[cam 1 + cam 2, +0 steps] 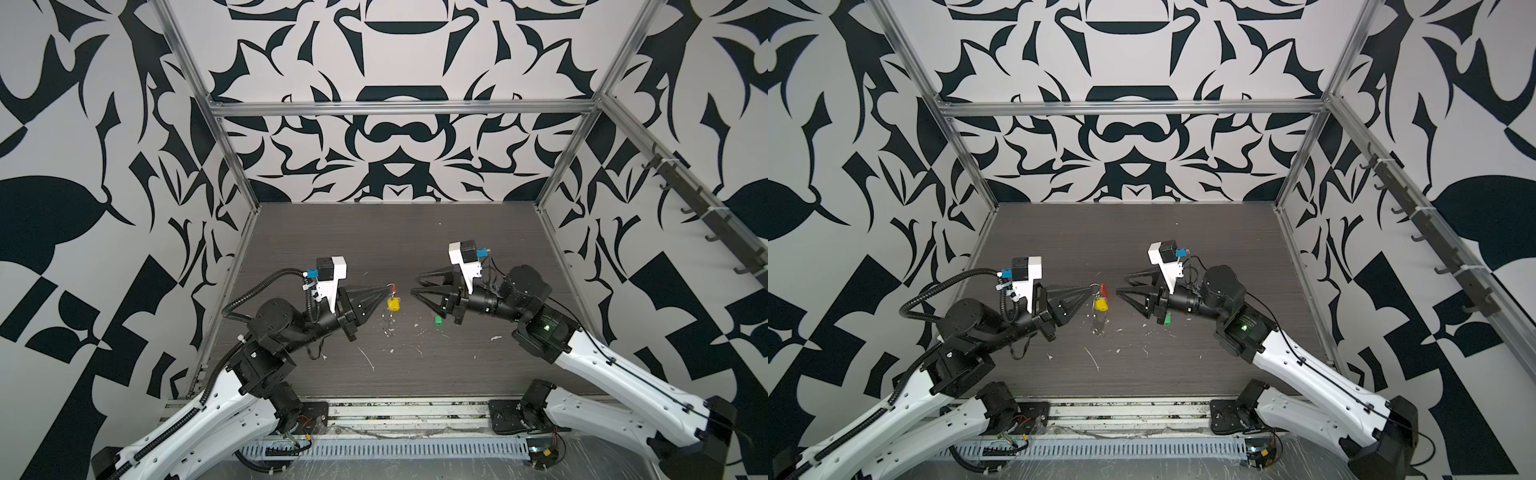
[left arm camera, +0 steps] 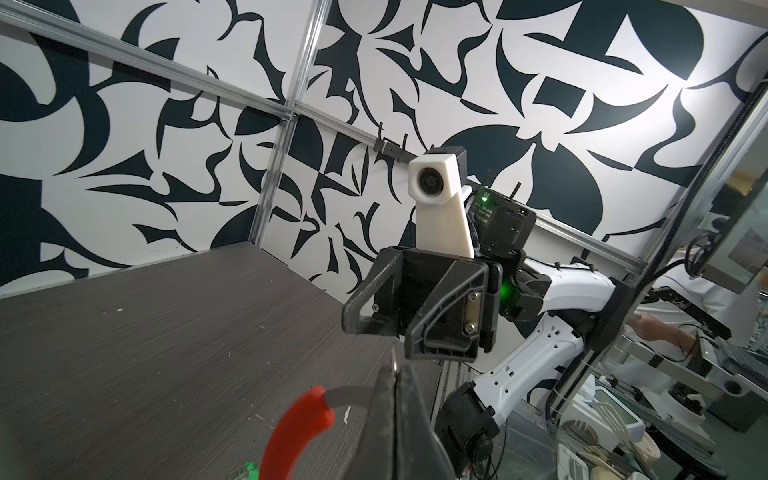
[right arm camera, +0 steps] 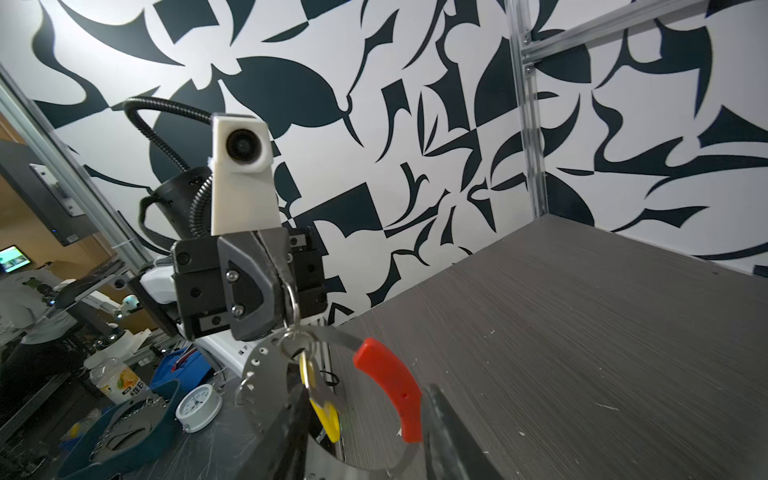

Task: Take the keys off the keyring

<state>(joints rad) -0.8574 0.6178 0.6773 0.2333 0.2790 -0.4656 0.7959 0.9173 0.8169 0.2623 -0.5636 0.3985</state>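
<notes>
My left gripper (image 1: 386,289) (image 1: 1090,286) (image 2: 392,374) is shut on the keyring (image 1: 1099,322) (image 3: 266,374), a thin grey hoop hanging below its tips above the table. The hoop's red sleeve (image 1: 391,286) (image 2: 299,419) (image 3: 390,382) sits close to the grip. A key with a yellow tag (image 1: 393,304) (image 1: 1101,305) (image 3: 326,419) dangles from the hoop on a small split ring. My right gripper (image 1: 415,284) (image 1: 1123,284) (image 3: 365,390) faces it, open and holding nothing. The key with a green tag (image 1: 437,321) (image 1: 1168,319) (image 2: 249,471) lies on the table under the right wrist, off the hoop.
White scraps (image 1: 368,359) are scattered over the dark wood-grain table (image 1: 374,241). Aluminium frame posts (image 1: 232,166) and patterned walls close in the back and both sides. A rail of hooks (image 1: 685,195) runs along the right wall.
</notes>
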